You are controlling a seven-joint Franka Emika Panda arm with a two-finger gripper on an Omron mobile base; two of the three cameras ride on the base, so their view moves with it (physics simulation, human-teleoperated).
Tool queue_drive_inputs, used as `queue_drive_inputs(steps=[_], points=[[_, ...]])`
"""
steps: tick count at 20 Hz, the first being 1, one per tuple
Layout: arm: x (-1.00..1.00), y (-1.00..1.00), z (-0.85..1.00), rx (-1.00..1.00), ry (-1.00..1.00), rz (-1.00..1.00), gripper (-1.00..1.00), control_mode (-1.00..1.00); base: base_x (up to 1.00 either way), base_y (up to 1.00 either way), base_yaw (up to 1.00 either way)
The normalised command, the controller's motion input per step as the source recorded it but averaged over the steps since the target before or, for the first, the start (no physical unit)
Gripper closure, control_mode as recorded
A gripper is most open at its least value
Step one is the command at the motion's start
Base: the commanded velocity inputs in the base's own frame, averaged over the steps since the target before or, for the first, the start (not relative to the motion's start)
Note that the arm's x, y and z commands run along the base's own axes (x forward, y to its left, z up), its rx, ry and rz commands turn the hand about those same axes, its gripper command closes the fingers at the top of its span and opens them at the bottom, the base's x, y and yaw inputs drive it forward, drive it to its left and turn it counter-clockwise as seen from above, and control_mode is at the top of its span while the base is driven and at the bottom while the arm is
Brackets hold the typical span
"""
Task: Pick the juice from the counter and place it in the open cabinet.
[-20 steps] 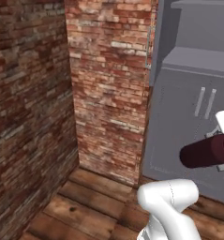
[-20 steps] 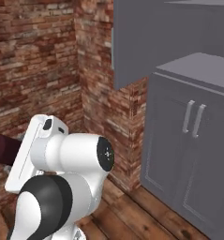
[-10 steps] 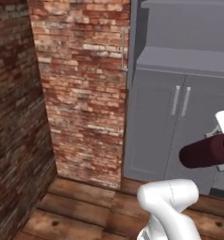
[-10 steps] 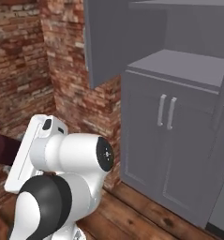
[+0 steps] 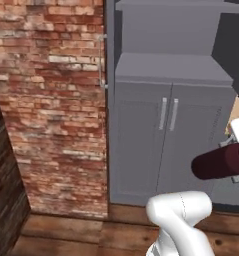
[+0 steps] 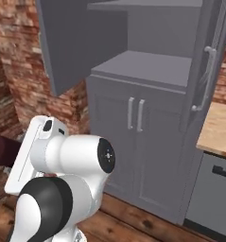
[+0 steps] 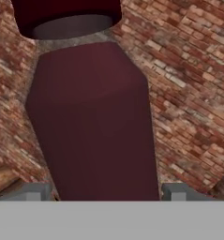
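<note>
The juice [image 7: 92,126], a dark maroon bottle with a darker cap, is clamped between my gripper's [image 7: 104,192] two fingertips [image 7: 36,191]. In the left base view the juice [image 5: 218,161] lies sideways in the air at the right edge, held by the gripper [image 5: 237,157]. Its end also pokes out behind the arm, juice [image 6: 3,149]. Ahead stands the open cabinet [image 5: 171,67] with grey shelves, cabinet [image 6: 147,66], its door [image 6: 81,42] swung out to the left. A strip of the wood counter [image 6: 221,127] shows at the right.
A brick wall [image 5: 51,100] rises left of the cabinet. Below the open shelf are two closed grey doors with silver bar handles [image 5: 168,114]. A second door with a vertical handle [image 6: 206,78] stands on the right, above a grey drawer front [image 6: 213,189]. The floor [image 5: 66,235] is wood.
The whole scene has slid left in both base views, so the camera has turned; the cabinet now sits centred and closer. The juice stays gripped in the same spot.
</note>
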Motion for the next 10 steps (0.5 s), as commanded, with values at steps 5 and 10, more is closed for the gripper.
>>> queue_drive_inputs(steps=[5, 10], points=[[0.0, 0.0, 0.0, 0.0, 0.0, 0.0, 1.0, 1.0, 0.66, 0.15, -0.36], [0.0, 0.0, 0.0, 0.0, 0.0, 0.0, 1.0, 1.0, 0.48, 0.48, -0.35]])
